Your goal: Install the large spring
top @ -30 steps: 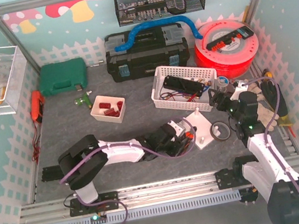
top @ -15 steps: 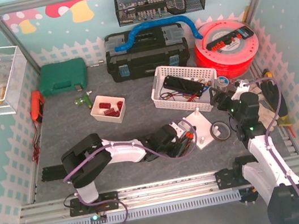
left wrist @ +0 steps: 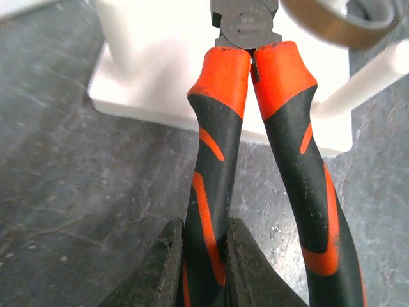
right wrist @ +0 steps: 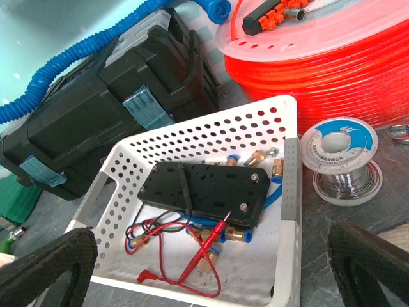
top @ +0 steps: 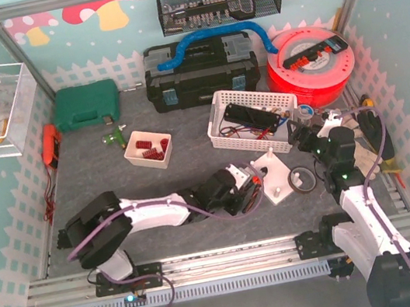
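The left claw (left wrist: 204,252) is clamped narrow on just one handle of the pliers (left wrist: 255,128); the other handle lies free beside it. The pliers' long axis runs straight out from the claw, with the head held above the white fixture (top: 272,178), where the spring presumably goes. The red springs (top: 149,149) lie in a small tray (top: 129,149), well apart to the left and back of this claw. From here I cannot tell which is the large one. The left arm is the nearer to them. The right claw (right wrist: 211,268) stands wide and holds nothing, hanging beside the basket (right wrist: 291,192), further from the tray. A tape roll (top: 301,179) sits just beside the fixture's right edge. Between the left claw and the tray the mat looks bare, so the one-handle hold is the likelier trouble.
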